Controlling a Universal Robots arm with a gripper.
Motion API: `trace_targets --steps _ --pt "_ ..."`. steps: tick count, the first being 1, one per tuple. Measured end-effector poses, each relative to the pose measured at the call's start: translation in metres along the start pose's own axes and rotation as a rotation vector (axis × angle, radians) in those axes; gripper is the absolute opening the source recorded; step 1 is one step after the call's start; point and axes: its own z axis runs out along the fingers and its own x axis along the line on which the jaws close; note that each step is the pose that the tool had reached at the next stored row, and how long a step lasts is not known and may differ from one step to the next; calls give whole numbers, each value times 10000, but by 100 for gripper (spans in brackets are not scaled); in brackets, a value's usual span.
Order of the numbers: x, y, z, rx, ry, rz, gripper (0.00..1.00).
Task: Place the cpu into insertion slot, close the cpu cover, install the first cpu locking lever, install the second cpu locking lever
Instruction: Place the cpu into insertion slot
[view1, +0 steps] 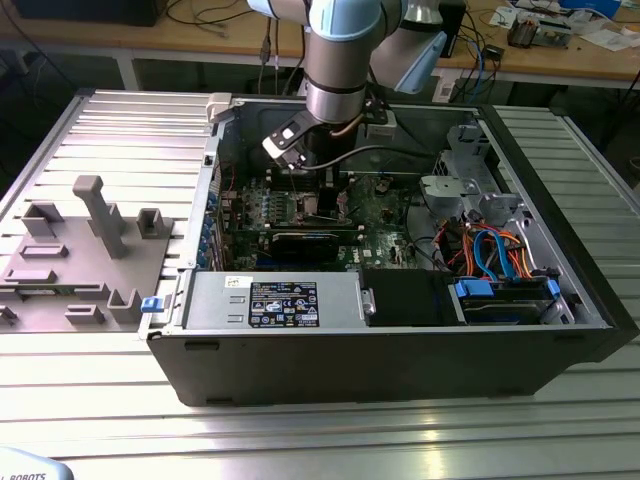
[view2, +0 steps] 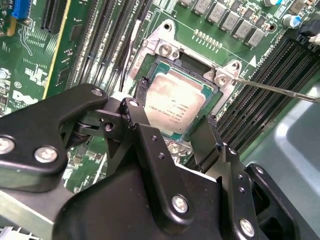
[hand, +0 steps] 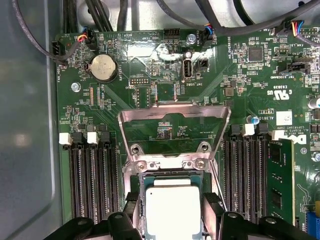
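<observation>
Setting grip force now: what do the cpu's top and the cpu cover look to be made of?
The cpu: metal lid, matte silver-grey, with a dull even sheen in the second wrist view. The cpu cover: thin sheet metal, probably steel, bare bright finish; it glints and has bent edges.

Ribbed metal table (view1: 300, 440), wooden workbench (view1: 590, 65) behind

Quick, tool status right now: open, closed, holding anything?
Tool: down around the cpu, which lies in the insertion slot; whether it is gripping cannot be told.
</observation>
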Motion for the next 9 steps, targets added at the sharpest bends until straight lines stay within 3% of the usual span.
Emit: trace_targets --steps 4,9 --pt "1 8 -1 0 -4 2 62" --pt "0 8 -68 -3 -41 2 62"
